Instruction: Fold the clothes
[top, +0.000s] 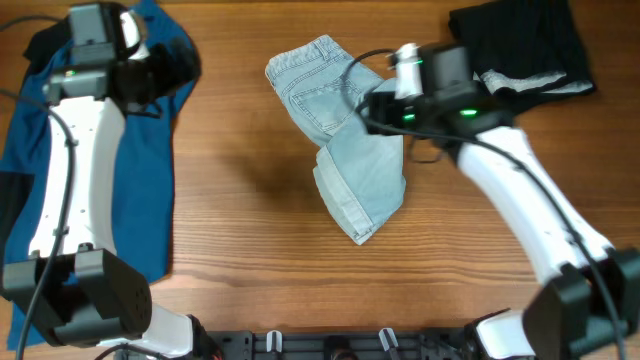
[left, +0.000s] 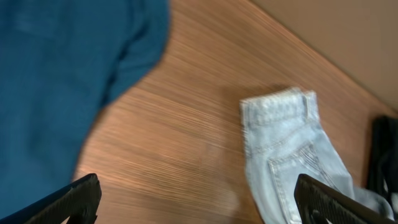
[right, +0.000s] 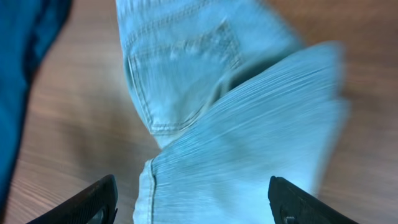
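The pale blue denim shorts (top: 345, 140) lie folded over on the wooden table near its middle, waistband at the far end, cuff toward the front. They show in the right wrist view (right: 236, 124) with a back pocket uppermost, and in the left wrist view (left: 289, 155). My right gripper (right: 193, 202) is open, hovering over the shorts' upper right part, fingers apart above the denim. My left gripper (left: 199, 202) is open and empty at the far left, over bare wood beside the deep-blue shirt (top: 95, 180). A black garment (top: 520, 40) lies at the far right.
The blue shirt covers the table's left strip under the left arm. The black garment carries a white-grey band (top: 530, 82). Bare wooden table (top: 240, 200) lies between shirt and shorts. A dark rail runs along the front edge.
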